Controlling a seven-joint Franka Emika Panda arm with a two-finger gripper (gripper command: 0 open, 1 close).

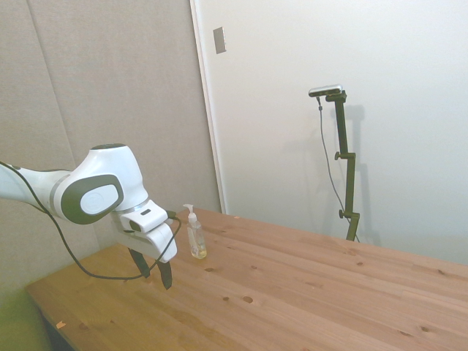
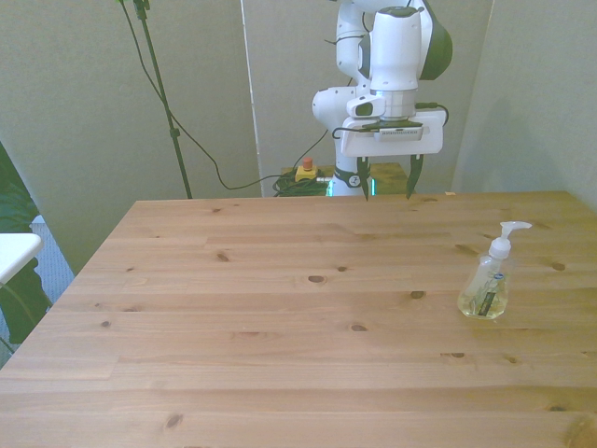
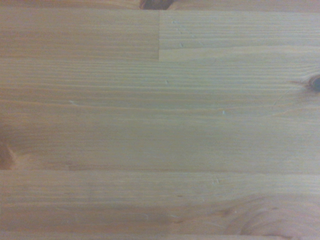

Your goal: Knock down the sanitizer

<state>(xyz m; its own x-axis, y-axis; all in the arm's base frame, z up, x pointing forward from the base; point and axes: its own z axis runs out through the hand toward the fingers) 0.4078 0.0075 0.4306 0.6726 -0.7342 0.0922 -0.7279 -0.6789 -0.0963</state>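
The sanitizer (image 2: 486,285) is a small clear pump bottle with a white pump and yellowish liquid low inside. It stands upright on the wooden table (image 2: 280,317), toward the front view's right. In the side view the sanitizer (image 1: 196,235) stands just beyond the arm's hand. My gripper (image 2: 385,178) hangs over the table's far edge, open, with nothing between its dark fingers (image 2: 413,176). It is well apart from the bottle. From the side, the gripper (image 1: 154,269) points down close above the wood. The wrist view holds only bare planks.
A black cable (image 1: 88,269) loops from the arm down to the hand. Cables and a small box with a red button (image 2: 305,171) lie on a wooden stand behind the table. A white object (image 2: 14,252) juts in at the front view's left edge.
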